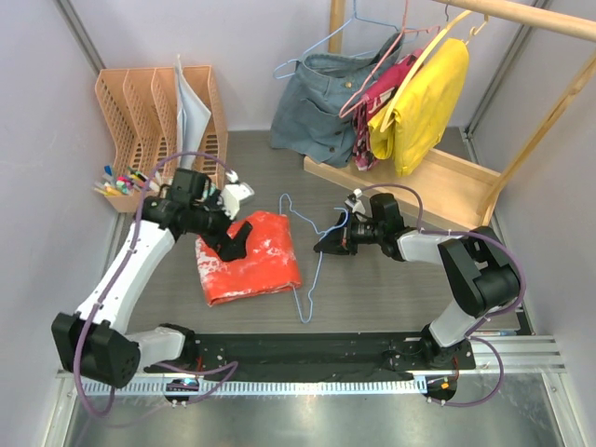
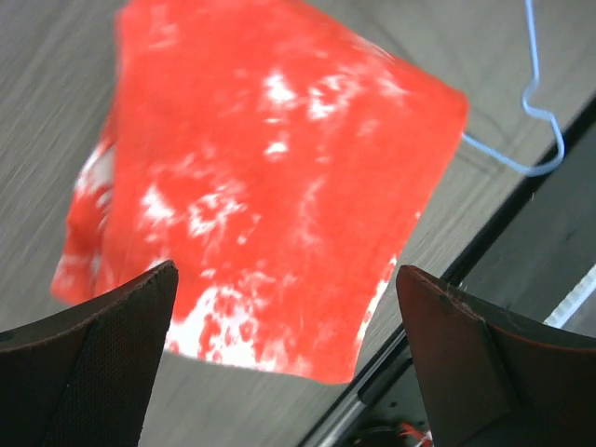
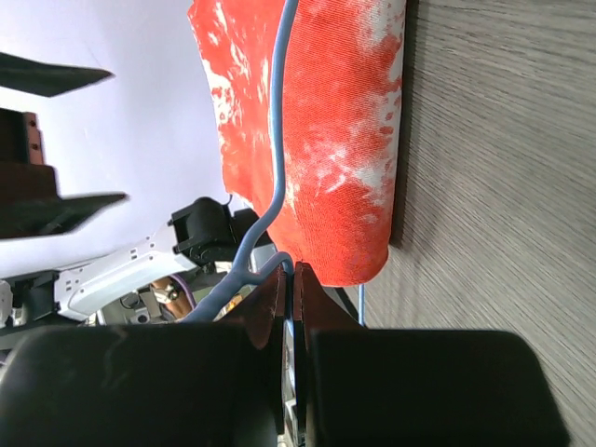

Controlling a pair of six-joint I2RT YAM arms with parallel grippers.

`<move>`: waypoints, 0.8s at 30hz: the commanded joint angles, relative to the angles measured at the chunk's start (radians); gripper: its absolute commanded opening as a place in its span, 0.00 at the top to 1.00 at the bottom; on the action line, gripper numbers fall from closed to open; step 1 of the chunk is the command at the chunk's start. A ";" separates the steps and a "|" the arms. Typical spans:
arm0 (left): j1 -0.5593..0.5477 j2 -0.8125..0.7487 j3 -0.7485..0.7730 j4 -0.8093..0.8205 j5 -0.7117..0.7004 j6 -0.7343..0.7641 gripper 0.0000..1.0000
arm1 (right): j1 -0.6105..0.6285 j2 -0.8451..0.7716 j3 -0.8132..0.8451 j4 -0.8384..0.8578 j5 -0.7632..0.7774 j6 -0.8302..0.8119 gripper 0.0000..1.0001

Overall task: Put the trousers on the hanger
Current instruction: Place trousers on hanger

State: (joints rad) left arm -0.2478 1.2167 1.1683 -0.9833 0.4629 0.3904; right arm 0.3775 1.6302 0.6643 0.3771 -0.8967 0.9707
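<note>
The red-orange trousers (image 1: 250,259) with white splotches lie folded on the table, left of centre. My left gripper (image 1: 237,239) hangs well above their far left part, jaws wide open and empty; in the left wrist view the trousers (image 2: 270,186) fill the gap between its fingers (image 2: 112,354), below my left gripper (image 2: 287,270). The light-blue wire hanger (image 1: 313,279) runs along the trousers' right edge. My right gripper (image 1: 326,244) is shut on that wire. In the right wrist view the hanger (image 3: 277,121) crosses the trousers (image 3: 335,140) and enters my right gripper (image 3: 291,275).
Orange file holders (image 1: 158,107) and a cluster of pens (image 1: 121,182) stand at the back left. A wooden rack (image 1: 410,177) at the back right carries a grey-blue denim garment (image 1: 321,102), a pink one (image 1: 386,88) and a yellow one (image 1: 428,93).
</note>
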 commanded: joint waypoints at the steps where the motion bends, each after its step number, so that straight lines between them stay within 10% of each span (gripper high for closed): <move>1: -0.077 0.111 -0.099 0.066 -0.005 0.208 0.00 | -0.006 0.000 0.015 0.025 0.010 0.017 0.99; 12: -0.067 0.418 -0.228 0.239 -0.127 0.266 0.07 | -0.009 -0.042 0.024 -0.010 0.005 0.022 0.99; 24: -0.082 -0.061 -0.125 0.311 0.243 -0.133 0.00 | -0.008 -0.308 0.044 -0.053 -0.030 0.135 0.99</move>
State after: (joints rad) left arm -0.3061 1.2720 0.9730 -0.7910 0.5579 0.5056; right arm 0.3763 1.4399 0.6643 0.3134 -0.8997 1.0363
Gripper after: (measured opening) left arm 0.996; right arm 0.045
